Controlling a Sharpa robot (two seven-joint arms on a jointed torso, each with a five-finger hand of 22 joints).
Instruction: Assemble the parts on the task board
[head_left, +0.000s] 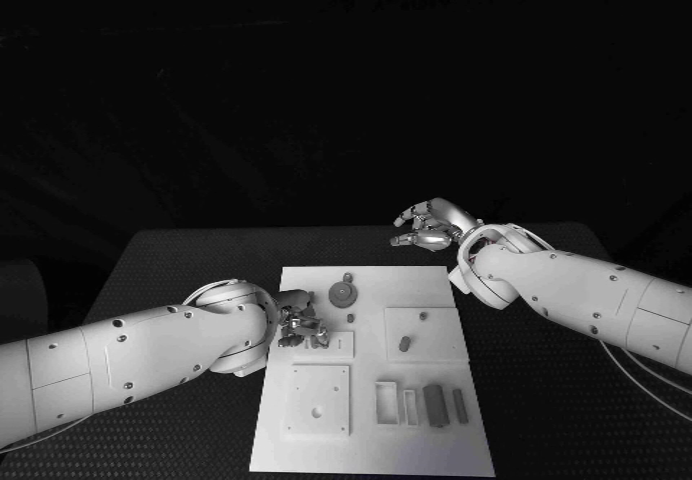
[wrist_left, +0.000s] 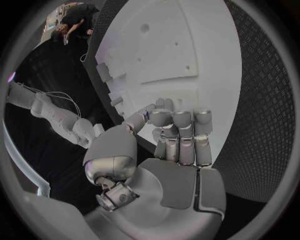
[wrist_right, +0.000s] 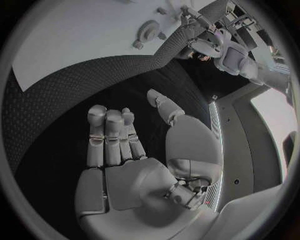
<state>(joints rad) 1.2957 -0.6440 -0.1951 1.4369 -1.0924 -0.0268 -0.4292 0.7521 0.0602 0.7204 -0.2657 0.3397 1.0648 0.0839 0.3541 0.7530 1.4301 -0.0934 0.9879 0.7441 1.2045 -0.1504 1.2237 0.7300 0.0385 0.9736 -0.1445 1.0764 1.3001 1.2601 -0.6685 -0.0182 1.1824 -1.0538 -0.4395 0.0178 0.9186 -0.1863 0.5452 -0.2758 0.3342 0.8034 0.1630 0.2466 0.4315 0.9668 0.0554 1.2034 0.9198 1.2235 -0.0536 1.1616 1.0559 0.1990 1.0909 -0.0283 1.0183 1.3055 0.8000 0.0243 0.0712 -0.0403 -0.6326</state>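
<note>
The white task board (head_left: 433, 450) lies in the middle of the black table. My left hand (head_left: 296, 322) hovers over its left edge, beside a small raised square plate (head_left: 335, 342). In the left wrist view this hand (wrist_left: 175, 135) has its fingers curled in, the thumb meets the first finger, and a small dark part (wrist_left: 148, 114) shows pinched between them. My right hand (head_left: 430, 225) hangs above the table just past the board's far right corner. Its fingers (wrist_right: 106, 135) are stretched out and apart from the thumb, holding nothing. A gear (head_left: 343, 293) lies on the board's far part.
On the board lie a square plate with a hole (head_left: 317, 400), a rectangular frame (head_left: 387, 401), a row of small blocks (head_left: 436, 404) and a short peg (head_left: 405, 343). Black textured table (head_left: 562, 400) spreads on both sides. A cable (head_left: 498, 240) loops at my right wrist.
</note>
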